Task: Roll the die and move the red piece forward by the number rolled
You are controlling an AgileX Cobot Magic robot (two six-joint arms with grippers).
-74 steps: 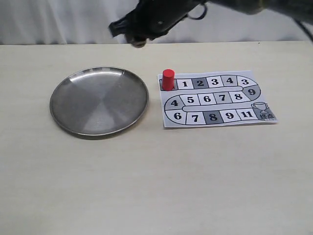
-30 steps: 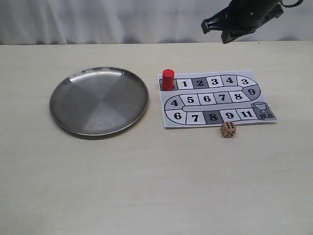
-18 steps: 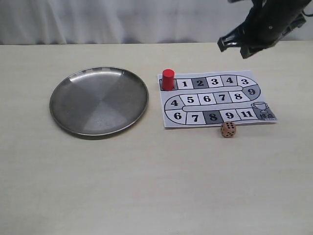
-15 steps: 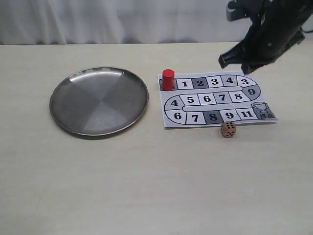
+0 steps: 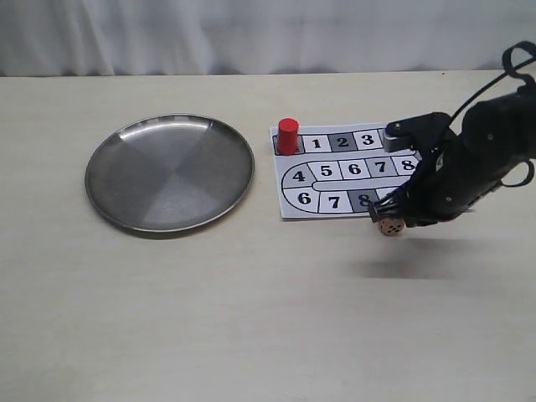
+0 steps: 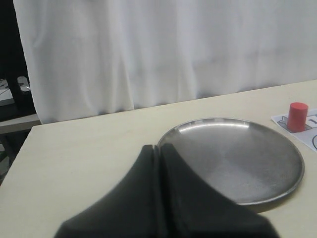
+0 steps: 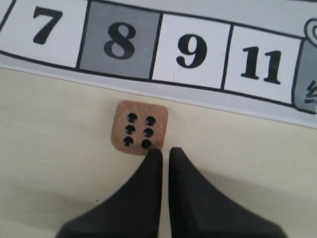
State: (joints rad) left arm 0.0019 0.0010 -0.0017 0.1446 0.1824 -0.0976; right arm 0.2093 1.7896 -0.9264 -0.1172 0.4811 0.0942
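The tan die lies on the table just in front of the board's squares 8 and 9, six pips up. My right gripper hovers low right over it, jaws nearly together with only a thin slit and nothing between them; one fingertip overlaps the die's edge. The red piece stands upright on the board's start square, left of square 1. My left gripper is shut and empty, held well above the table; it is out of the exterior view.
The paper game board lies right of centre, its right part hidden under the right arm. A round steel plate sits on the left. A white curtain runs along the back.
The right arm has come from over the plate across to the right and dropped down onto the die's spot. The die appeared in front of the board and has stayed put since.
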